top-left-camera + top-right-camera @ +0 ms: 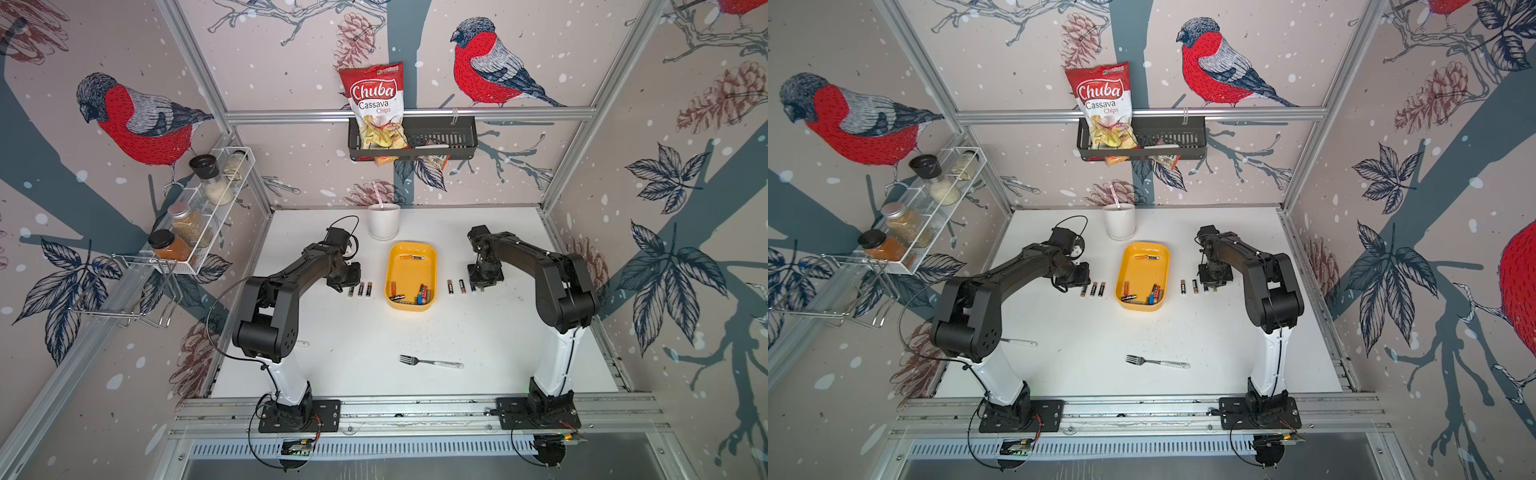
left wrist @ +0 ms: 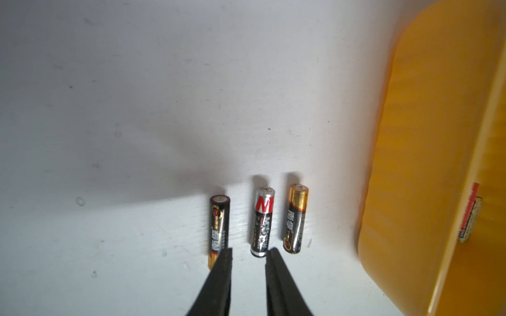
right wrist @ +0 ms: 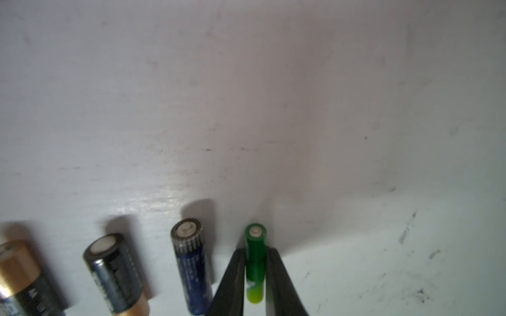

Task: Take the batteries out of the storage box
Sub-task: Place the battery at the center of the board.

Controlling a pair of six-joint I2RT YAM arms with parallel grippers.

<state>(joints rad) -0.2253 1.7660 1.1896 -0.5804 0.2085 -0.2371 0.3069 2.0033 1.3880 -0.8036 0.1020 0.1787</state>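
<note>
The storage box point(image 1: 389, 270) is a yellow tub mid-table, and several batteries point(image 1: 420, 296) lie in it. Three batteries point(image 1: 360, 289) lie in a row on the table to its left, and more batteries point(image 1: 456, 286) to its right. My left gripper point(image 2: 249, 253) is open over the left row, its tips near the black battery point(image 2: 219, 227) and the silver battery point(image 2: 262, 221), with nothing between them. My right gripper point(image 3: 256, 253) is shut on a green battery point(image 3: 256, 270) at the table, beside a blue battery point(image 3: 191, 265).
A white cup point(image 1: 384, 222) stands behind the box. A fork point(image 1: 430, 362) lies near the front of the table. A utensil handle point(image 1: 1021, 343) shows by the left arm. A chips bag point(image 1: 376, 104) sits in a wall basket, and a spice rack point(image 1: 199, 208) hangs on the left wall.
</note>
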